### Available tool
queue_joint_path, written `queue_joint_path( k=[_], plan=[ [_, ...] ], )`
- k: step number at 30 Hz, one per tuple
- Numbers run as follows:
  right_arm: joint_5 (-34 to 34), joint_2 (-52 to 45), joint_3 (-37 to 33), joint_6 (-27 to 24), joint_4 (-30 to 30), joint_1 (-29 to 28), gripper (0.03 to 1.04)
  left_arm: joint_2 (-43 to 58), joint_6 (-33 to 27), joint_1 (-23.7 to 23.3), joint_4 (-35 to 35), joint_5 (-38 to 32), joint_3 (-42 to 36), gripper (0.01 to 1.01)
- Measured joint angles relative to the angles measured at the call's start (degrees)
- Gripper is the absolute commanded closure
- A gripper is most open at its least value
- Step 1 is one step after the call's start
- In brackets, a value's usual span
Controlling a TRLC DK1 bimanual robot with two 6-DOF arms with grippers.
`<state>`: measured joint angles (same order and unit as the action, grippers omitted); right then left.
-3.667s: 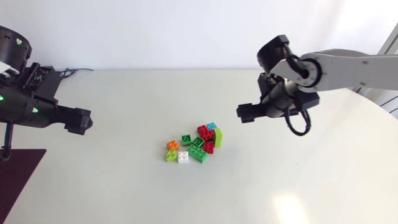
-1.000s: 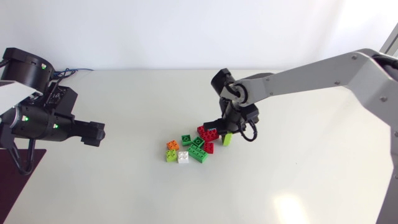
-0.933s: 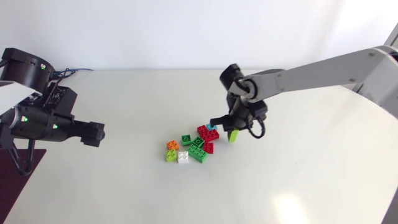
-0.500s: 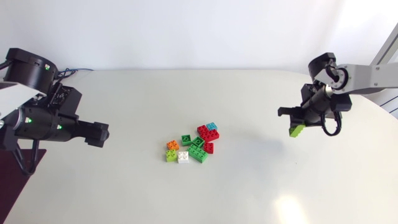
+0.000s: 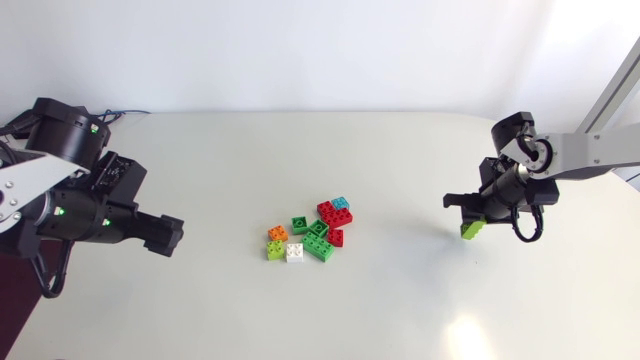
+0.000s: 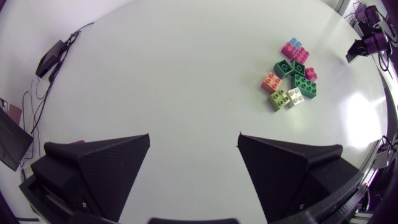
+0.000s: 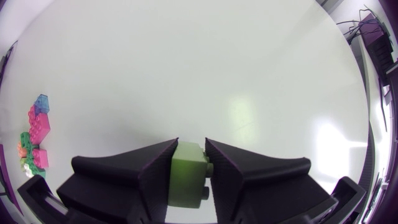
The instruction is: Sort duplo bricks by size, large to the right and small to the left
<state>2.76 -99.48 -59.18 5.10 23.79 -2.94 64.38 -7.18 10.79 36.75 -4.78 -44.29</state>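
- Over on the right of the desk (image 5: 400, 300), right claw (image 5: 468, 214) grips 1 lime brick (image 5: 472, 229), not yet released.
- Left claw (image 5: 170, 236) gapes wide, empty.
- Middle pile (image 5: 312, 230) waits unsorted.

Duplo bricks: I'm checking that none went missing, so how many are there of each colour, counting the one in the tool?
Red bricks: 3
Dark green bricks: 3
Lime bricks: 2, counting the held lime brick in the right tool
Orange brick: 1
White brick: 1
Blue brick: 1
Total: 11
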Motion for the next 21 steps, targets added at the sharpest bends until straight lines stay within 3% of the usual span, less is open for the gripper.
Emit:
queue_joint_path(
  k=[4,7,10,14,21],
  plan=[
    [-0.04,0.0,0.0,0.02,0.0,0.0,0.44,-0.02,-0.72,1.11,-0.15,0.0,0.07,0.043],
    [-0.42,0.0,0.0,0.17,0.0,0.0,0.41,-0.02,-0.74,1.97,-0.22,0.0,0.11,0.043],
    [-0.5,0.0,0.0,0.2,0.11,0.04,0.31,-0.02,-1.31,2.38,-0.2,-0.02,0.17,0.043],
    [-0.48,0.11,-0.2,0.2,1.9,0.04,0.08,-0.04,-4.48,4.68,-0.28,0.11,0.15,0.043],
    [-0.48,2.32,-5.53,0.2,7.41,-0.48,0.07,0.11,-16.02,12.04,-0.15,5.27,0.11,0.043]
  ],
)
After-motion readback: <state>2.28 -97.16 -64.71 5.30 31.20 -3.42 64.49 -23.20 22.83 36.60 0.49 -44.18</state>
